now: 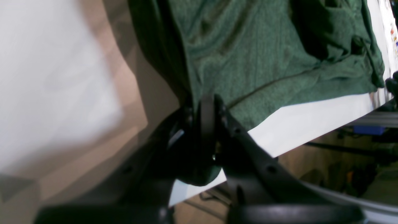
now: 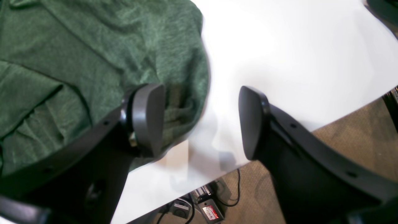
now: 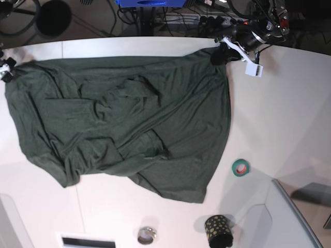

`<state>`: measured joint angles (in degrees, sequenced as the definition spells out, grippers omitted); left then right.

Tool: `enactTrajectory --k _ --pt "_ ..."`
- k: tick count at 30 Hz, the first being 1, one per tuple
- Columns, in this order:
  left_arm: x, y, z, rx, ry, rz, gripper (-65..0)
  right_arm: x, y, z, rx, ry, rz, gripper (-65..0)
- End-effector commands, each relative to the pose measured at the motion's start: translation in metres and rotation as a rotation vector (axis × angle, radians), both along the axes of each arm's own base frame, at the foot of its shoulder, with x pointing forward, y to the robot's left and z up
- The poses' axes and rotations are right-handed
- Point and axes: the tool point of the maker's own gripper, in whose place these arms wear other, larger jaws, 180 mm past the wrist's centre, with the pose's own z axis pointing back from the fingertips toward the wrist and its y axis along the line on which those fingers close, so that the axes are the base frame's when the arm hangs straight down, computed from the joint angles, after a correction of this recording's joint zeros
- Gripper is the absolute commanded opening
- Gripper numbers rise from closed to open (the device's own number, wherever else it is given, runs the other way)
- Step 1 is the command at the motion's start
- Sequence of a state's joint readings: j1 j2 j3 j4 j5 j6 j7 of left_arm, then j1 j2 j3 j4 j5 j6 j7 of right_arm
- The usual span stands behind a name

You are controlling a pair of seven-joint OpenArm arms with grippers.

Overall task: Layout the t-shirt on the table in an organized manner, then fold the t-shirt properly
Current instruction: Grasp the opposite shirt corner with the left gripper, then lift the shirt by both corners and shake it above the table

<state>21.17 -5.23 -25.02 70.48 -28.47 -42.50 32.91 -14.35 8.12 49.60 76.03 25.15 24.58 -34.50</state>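
The large dark green short-sleeved t-shirt [image 3: 124,124] lies spread but rumpled across the smooth white worktop [image 3: 279,113], folds bunched through its middle — laid out only roughly. At the far edge, the left end effector [image 1: 207,107] is pinched together on a corner of the fabric right at the worktop's rim, a hold that looks meant for tugging that side taut. The right end effector [image 2: 202,121] hangs with its jaws well apart, one black finger [image 2: 146,119] over the cloth's rounded edge and the other over bare worktop — seemingly poised to straddle that edge. A green tape roll [image 3: 240,167] sits just beside the hem.
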Motion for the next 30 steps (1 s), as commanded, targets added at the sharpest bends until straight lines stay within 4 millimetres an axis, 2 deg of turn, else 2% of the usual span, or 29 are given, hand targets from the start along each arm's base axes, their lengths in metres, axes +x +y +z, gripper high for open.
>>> enactTrajectory --k 1,5,7,9,15,18,22,23,24,27,30 --pt "-0.031 0.017 -0.017 0.110 0.139 -0.063 -65.0 0.005 -0.005 0.010 -0.021 -0.033 0.018 -29.4" --pt "-0.025 0.023 -0.003 0.159 0.126 -0.115 -65.0 0.006 0.005 0.005 0.020 -0.003 0.065 -29.4" --pt "-0.019 0.023 0.004 0.176 0.112 -0.135 -65.0 -0.003 0.000 0.002 0.041 0.008 0.018 -29.4" --pt "-0.017 0.023 0.007 0.183 0.105 -0.142 -65.0 -0.003 0.003 -0.003 0.067 -0.007 -0.020 -29.4" --pt "-0.017 0.021 0.007 0.182 0.107 -0.145 -65.0 -0.005 0.013 -0.026 0.150 0.013 -0.047 -29.4" --pt "-0.017 0.023 0.007 0.185 0.107 -0.146 -65.0 -0.009 0.013 -0.033 0.171 0.030 -0.049 -29.4" --pt "-0.017 0.023 0.007 0.188 0.108 -0.147 -65.0 0.000 0.026 -0.037 0.203 0.012 0.024 -29.9" --pt "-0.017 0.023 0.007 0.188 0.108 -0.147 -65.0 0.000 0.023 -0.035 0.197 0.012 0.027 -32.1" --pt "-0.017 0.023 0.007 0.188 0.108 -0.147 -65.0 0.000 0.023 -0.035 0.196 0.012 0.027 -37.2" --pt "-0.017 0.023 0.007 0.188 0.108 -0.147 -65.0 -0.003 0.023 -0.036 0.200 0.023 0.027 -58.7" --pt "-0.017 0.023 0.007 0.188 0.108 -0.147 -65.0 -0.006 0.018 -0.035 0.199 0.047 0.038 -59.9"
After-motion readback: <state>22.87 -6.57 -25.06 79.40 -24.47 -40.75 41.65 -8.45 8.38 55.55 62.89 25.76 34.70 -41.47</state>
